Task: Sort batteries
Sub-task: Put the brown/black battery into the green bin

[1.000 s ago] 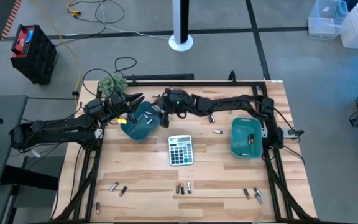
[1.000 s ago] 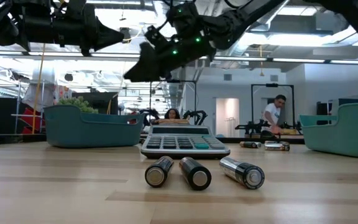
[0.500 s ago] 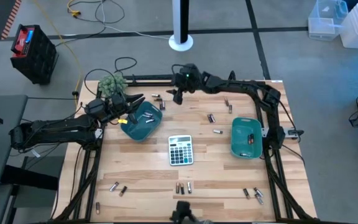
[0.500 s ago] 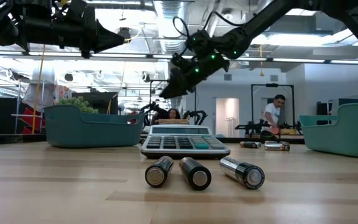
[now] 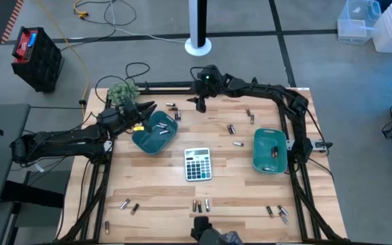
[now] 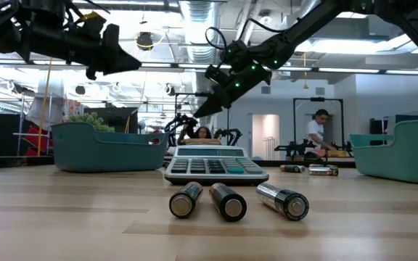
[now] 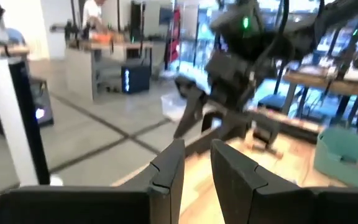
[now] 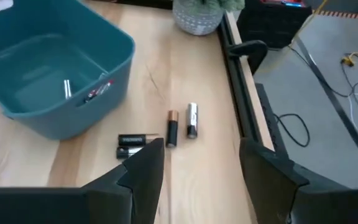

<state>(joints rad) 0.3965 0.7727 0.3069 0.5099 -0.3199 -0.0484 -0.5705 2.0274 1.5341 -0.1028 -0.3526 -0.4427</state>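
Your right gripper (image 5: 200, 103) hangs over the table's 12 o'clock edge, jaws spread and empty; its wrist view looks down on four loose batteries (image 8: 171, 127) just beside the left teal tray (image 5: 154, 132).

Your left gripper (image 5: 143, 111) sits at about 10 o'clock above that tray's far rim, jaws nearly together with a narrow gap. I can't tell whether anything is pinched there; nothing shows between the fingers (image 7: 166, 168).

Progress looks early.
- Left tray holds a few cells (image 8: 68, 89).
- Right teal tray (image 5: 269, 150), at 3 o'clock, holds a couple.

Still loose on the wood:
- the cluster at 12 o'clock;
- several between 1 and 2 o'clock (image 5: 231, 128);
- three at 6 o'clock (image 6: 227, 201), nearside of the calculator (image 5: 197, 164);
- three at 7 to 8 o'clock (image 5: 129, 205) and three at 5 o'clock (image 5: 278, 213).

Most of the sorting is left.
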